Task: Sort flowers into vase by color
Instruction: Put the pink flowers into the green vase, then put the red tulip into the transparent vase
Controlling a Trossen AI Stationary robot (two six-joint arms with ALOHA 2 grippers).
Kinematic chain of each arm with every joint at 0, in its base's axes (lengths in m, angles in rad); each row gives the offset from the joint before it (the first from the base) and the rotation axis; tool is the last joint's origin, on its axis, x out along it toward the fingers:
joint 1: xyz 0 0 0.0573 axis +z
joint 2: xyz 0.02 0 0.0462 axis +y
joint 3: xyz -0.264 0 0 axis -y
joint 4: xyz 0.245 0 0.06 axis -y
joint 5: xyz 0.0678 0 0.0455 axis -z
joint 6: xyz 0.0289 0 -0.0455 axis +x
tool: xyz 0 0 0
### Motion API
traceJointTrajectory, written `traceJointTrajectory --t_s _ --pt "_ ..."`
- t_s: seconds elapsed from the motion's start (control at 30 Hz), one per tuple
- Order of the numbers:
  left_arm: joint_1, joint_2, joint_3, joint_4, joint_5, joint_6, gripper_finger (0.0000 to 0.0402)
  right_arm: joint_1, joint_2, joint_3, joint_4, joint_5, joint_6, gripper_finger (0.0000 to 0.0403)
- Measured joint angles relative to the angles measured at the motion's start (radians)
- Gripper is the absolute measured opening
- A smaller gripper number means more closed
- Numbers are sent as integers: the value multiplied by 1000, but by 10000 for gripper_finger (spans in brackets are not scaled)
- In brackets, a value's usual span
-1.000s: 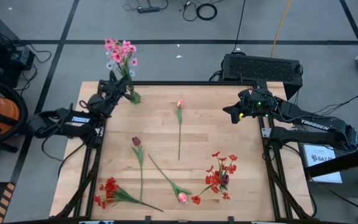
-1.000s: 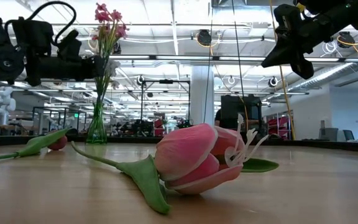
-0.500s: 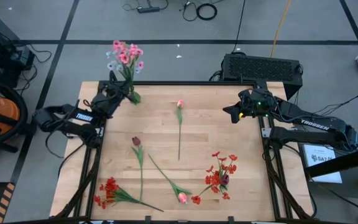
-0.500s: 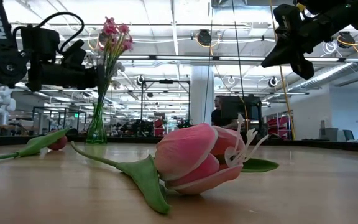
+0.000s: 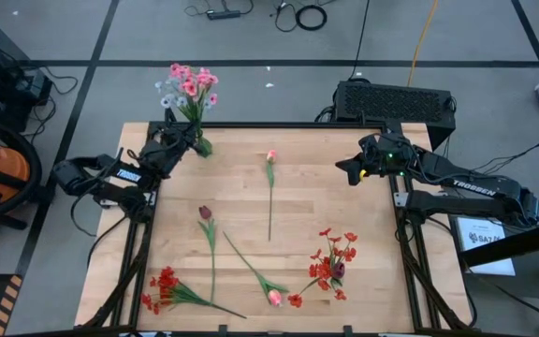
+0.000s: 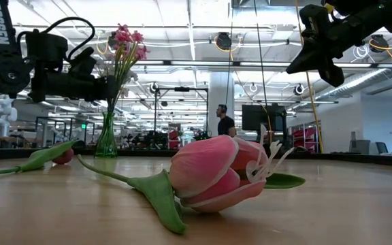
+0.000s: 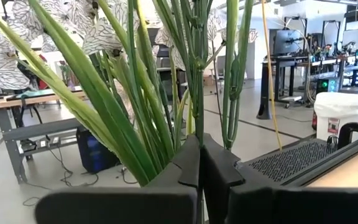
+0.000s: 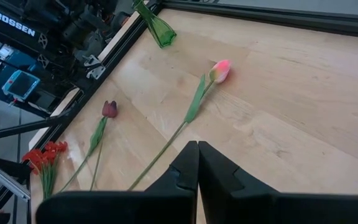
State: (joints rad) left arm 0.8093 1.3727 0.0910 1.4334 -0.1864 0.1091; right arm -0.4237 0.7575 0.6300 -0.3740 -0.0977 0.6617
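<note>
A bunch of pink clusters (image 5: pixel 192 82) with a pale sprig stands with its stems in a green glass vase (image 5: pixel 202 146) at the table's far left corner; it also shows in the low view (image 6: pixel 128 37). My left gripper (image 5: pixel 183 139) is at the stems above the vase mouth, shut on them (image 7: pixel 199 146). My right gripper (image 5: pixel 349 171) hangs shut and empty above the far right of the table (image 8: pixel 197 152). On the table lie a pink tulip (image 5: pixel 271 157), a dark red tulip (image 5: pixel 205 213) and another pink tulip (image 5: pixel 274 298). My left gripper pinches the green stems of the pink bunch (image 7: pixel 196 118) between its two fingers, partway up above the vase mouth; one stem or several, I cannot tell. The fingers come level from the table's left side and lie across the stems. The stems' lower ends stay in the vase, and the bunch leans.
A red cluster (image 5: pixel 164 284) lies at the near left edge. Another red cluster (image 5: pixel 333 260) is at the near right. A black box (image 5: pixel 396 101) stands behind the far right corner. A person (image 6: pixel 224 124) is in the room beyond the table.
My left gripper has gone a little toward the table's right edge while staying shut on the stems. The heads of the pink bunch have swung to the right with it, and the vase has stayed where it was.
</note>
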Motion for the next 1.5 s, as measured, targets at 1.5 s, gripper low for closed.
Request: traceJointTrajectory --t_s 1.5 --pt "-76 -288 -1 -36 78 -44 134 0 0 0 2 53 33 0"
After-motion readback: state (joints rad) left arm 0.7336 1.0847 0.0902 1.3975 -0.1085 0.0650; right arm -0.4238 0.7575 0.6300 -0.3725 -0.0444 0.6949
